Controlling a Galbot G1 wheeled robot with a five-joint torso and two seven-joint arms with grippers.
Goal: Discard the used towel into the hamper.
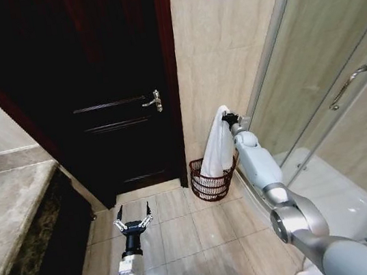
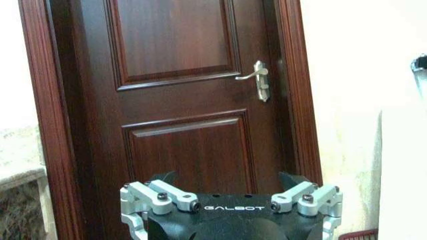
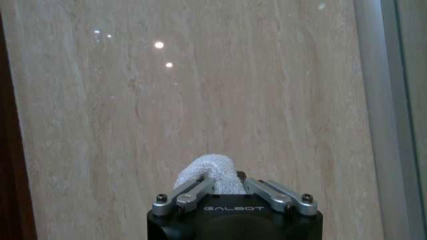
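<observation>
Right gripper: pinched the towel by its top (so it draped into the hamper).
Left gripper: spread, idle low.

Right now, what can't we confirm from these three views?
- Hamper inside: head view, the hanging towel covers the opening, so the towel's lower end and any contents are hidden.
- Right gripper fingertips: right wrist view, buried in towel.
- Hamper in left wrist view: just a rim sliver, cut off by the frame edge.
</observation>
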